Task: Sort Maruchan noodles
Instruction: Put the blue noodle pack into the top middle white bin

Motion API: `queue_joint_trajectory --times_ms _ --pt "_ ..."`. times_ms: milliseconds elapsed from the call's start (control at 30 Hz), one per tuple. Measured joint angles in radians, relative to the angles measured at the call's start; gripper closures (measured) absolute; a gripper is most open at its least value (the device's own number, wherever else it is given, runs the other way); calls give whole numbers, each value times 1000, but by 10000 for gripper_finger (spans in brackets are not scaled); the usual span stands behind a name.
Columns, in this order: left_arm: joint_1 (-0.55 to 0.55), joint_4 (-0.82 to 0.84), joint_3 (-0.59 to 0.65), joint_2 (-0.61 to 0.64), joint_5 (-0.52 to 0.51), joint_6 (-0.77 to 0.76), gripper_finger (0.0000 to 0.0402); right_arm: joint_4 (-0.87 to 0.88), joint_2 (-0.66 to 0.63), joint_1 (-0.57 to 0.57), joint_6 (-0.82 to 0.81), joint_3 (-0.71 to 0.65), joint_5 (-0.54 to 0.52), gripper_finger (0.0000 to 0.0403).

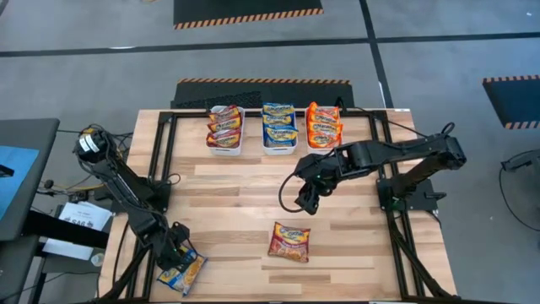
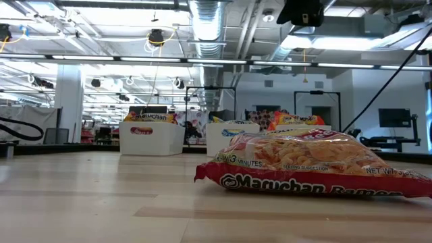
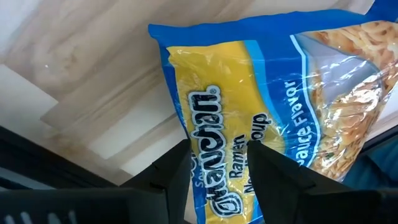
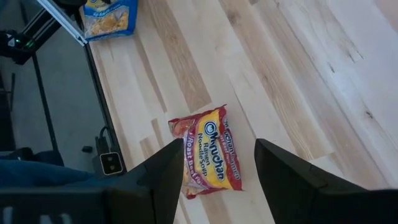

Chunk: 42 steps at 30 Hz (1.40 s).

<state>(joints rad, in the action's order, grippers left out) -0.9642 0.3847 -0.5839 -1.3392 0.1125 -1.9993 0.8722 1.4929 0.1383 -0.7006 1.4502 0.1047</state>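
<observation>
A blue Maruchan packet (image 1: 184, 273) lies at the table's near left corner, close to the near edge. My left gripper (image 1: 175, 253) is right over it, open, with its fingertips (image 3: 219, 149) standing on either side of the yellow print on the blue packet (image 3: 261, 93). A red packet (image 1: 289, 241) lies flat on the near middle of the table and is large in the low view (image 2: 310, 165). My right gripper (image 1: 302, 201) hangs open above the table, just far of the red packet (image 4: 208, 152), touching nothing. My left gripper comes at the blue packet's printed face (image 3: 217, 134) from above, near one end of it. The packet lies flat between the open fingers (image 3: 177, 171). I cannot tell whether the fingertips touch it.
Three white bins stand along the far edge, holding red packets (image 1: 225, 128), blue packets (image 1: 278, 127) and orange packets (image 1: 323, 125). Bare wood lies between the bins and the red packet. Dark frame rails run along both table sides (image 1: 160, 169).
</observation>
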Motion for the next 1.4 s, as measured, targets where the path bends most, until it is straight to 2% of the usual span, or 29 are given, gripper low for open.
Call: queue_joint_trajectory --times_ms 367,533,633,967,1100,1400 --pt "2 -21 16 -1 -61 24 296 0 0 0 1 0 -2 204" --pt "2 -71 43 1 -87 34 359 1 0 0 1 0 -2 210" --pt "2 -101 49 -9 -154 31 393 1 0 0 1 0 -2 212" --pt "8 -202 53 -6 -302 99 401 1 0 -3 1 0 -2 212" --pt "46 -226 52 -6 -375 154 401 -1 0 -4 -7 0 -1 212" --pt "211 -245 19 -5 -357 461 401 -60 0 -5 52 0 -1 211"
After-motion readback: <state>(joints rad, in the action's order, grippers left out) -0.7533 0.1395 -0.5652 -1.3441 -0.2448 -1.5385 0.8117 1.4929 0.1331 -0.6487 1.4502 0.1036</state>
